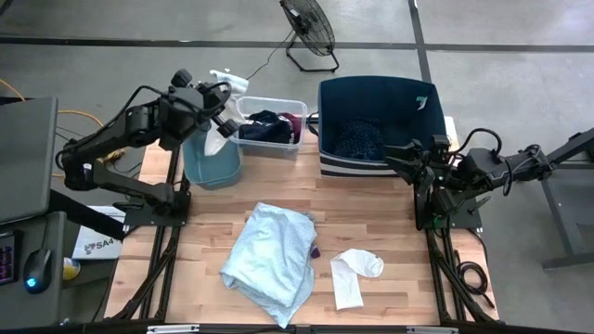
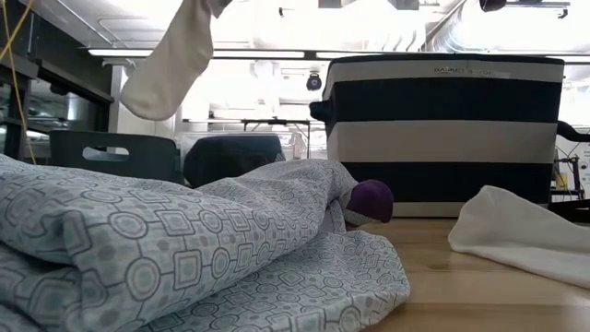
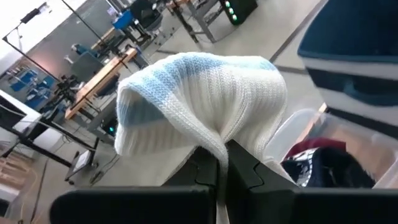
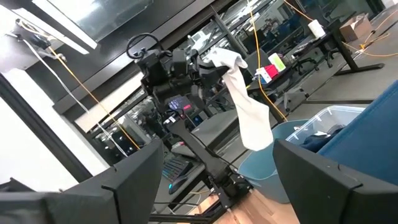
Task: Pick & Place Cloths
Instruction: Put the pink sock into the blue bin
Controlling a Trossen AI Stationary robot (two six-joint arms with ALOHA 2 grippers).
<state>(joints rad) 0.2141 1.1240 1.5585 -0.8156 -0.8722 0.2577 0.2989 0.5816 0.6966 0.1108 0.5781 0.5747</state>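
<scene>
My left gripper (image 1: 223,97) is raised over the teal bin (image 1: 212,158) and the clear bin (image 1: 272,130), shut on a white knit sock with pale-blue stripes (image 3: 199,99). The sock hangs down in the low view (image 2: 171,69) and the right wrist view (image 4: 249,112). The large pale-blue patterned cloth (image 1: 274,260) lies crumpled on the table, with a maroon bit (image 2: 371,198) at its edge. Another white piece (image 1: 355,274) lies flat to its right. My right gripper (image 1: 410,158) is open, beside the navy bin's (image 1: 325,130) right side, touching nothing. My left gripper pinches the sock between its two fingers (image 3: 249,171). The knit bulges over the fingertips as a folded hump (image 3: 205,134), so several layers are caught. The sock is lifted clear, and its long end (image 4: 255,127) hangs slack below the gripper.
The clear bin holds black and maroon garments (image 1: 271,122). A navy dotted cloth (image 1: 357,139) lies inside the navy bin, which shows striped walls in the low view (image 2: 442,129). Bare wood (image 1: 399,241) runs along the table's right side. A fan (image 1: 311,28) stands beyond the far edge.
</scene>
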